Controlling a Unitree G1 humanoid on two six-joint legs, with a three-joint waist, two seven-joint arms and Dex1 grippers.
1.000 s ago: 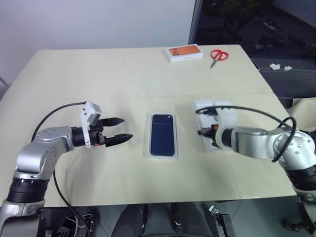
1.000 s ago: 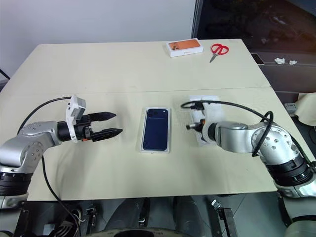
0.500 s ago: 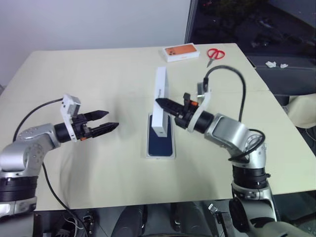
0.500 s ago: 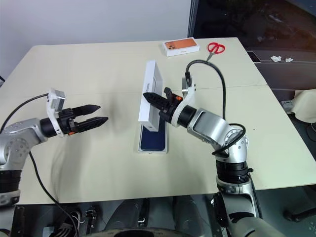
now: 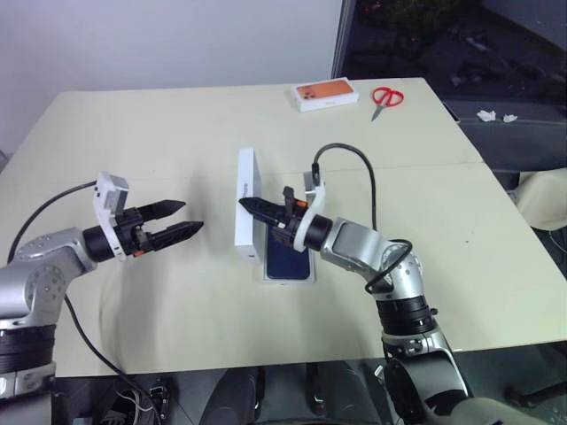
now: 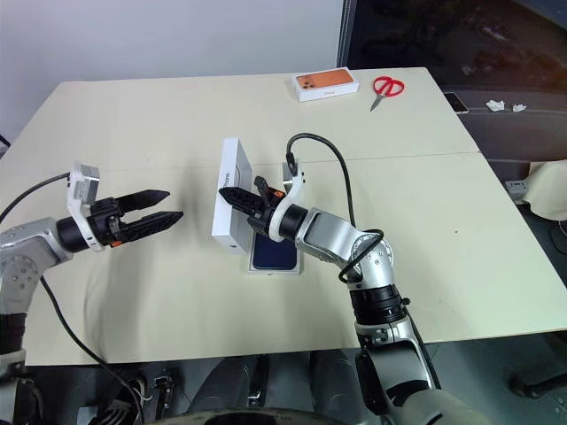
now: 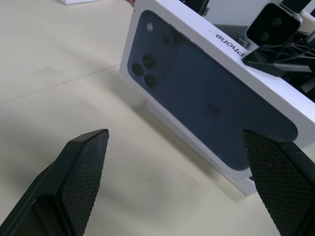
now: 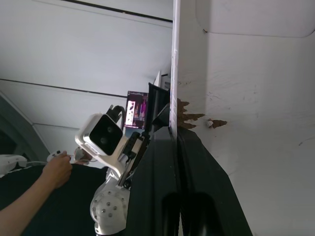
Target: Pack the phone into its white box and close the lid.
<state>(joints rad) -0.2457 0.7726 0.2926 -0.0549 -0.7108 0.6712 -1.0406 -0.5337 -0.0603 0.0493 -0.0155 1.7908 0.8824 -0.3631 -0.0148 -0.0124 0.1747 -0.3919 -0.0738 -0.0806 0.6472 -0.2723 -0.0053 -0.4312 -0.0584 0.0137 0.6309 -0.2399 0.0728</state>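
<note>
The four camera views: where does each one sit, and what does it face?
Left eye and right eye views: on the head, facing down at the beige table; both arms show.
Left wrist view: between the open left gripper, facing the white lid with the blue phone print.
Right wrist view: behind the right gripper, shut on that lid.
All share the lid.

A: The right gripper holds the lid (image 5: 247,205) on edge in the air, just left of the phone (image 5: 291,258) and the white box (image 5: 290,276) beneath it.

B: In the left wrist view the lid's printed lettering runs off behind the right gripper (image 5: 252,205), so it can't be read whole.
</note>
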